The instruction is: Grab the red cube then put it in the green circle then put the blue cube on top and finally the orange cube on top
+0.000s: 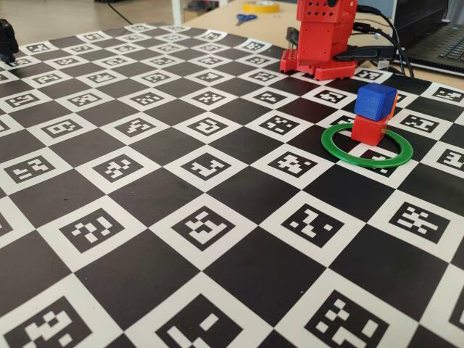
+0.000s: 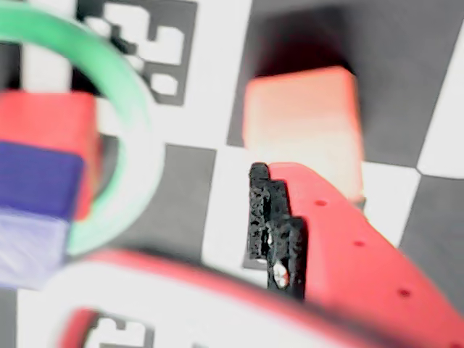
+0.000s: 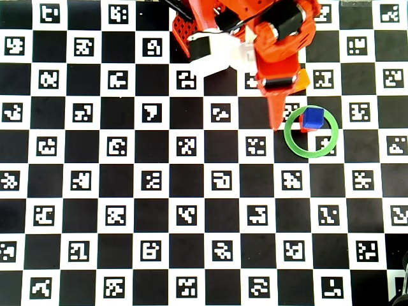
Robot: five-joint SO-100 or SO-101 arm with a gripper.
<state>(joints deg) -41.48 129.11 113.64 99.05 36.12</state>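
Note:
The red cube sits inside the green circle, near its far rim, with the blue cube stacked on it. Only a sliver of the orange cube shows behind the blue one. In the overhead view the blue cube covers most of the red cube in the green circle. The orange cube lies just outside the ring, half under the arm. My gripper hangs left of the stack. In the wrist view the gripper is open and empty, and the orange cube lies past its black-padded finger.
The red arm base stands at the back of the checkered marker mat. Scissors, a tape roll and a laptop lie beyond the mat's far edge.

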